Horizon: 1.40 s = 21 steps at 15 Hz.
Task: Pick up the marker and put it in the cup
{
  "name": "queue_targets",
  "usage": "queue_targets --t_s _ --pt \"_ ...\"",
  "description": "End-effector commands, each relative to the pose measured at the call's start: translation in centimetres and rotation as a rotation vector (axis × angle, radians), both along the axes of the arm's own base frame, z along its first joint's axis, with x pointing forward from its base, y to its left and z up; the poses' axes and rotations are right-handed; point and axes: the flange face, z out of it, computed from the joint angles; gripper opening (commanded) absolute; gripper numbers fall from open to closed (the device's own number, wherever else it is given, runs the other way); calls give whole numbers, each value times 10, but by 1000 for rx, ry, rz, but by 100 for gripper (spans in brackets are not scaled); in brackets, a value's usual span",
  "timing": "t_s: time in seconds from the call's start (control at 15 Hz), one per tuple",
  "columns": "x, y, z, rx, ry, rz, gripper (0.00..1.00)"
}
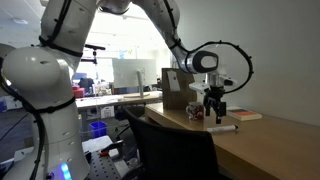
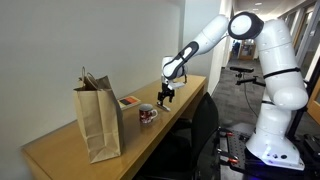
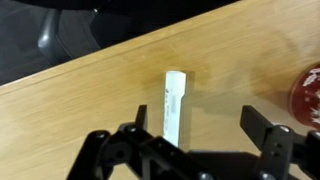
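Wrist view: marker (image 3: pixel 175 105) inside the gap of the wide-open, empty end effector (image 3: pixel 196 120).

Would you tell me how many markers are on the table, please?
1. The marker lies on the table beneath the open gripper, near the cup; others could hide behind the bag.

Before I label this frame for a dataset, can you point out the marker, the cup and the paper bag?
the marker (image 3: pixel 174 105): wrist view, middle of its white barrel.
the cup (image 2: pixel 147 115): in an exterior view, on its patterned side wall.
the paper bag (image 2: pixel 98 125): in an exterior view, on its broad front face.
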Motion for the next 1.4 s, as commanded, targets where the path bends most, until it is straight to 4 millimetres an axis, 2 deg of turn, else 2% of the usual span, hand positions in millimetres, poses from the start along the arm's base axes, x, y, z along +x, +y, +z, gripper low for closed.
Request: queue_targets --t_s 0.0,0.33,0.8,1.0,1.27,1.33 --pt "1 0 1 0 -1 0 100" --pt "-2 -2 1 -22 -17 -3 100" --pt "0 -16 -24 -12 13 4 100" --pt "9 -27 -34 -29 8 19 100" --pt "33 -36 -31 -68 0 41 100" --pt "41 -38 -30 -68 1 40 96"
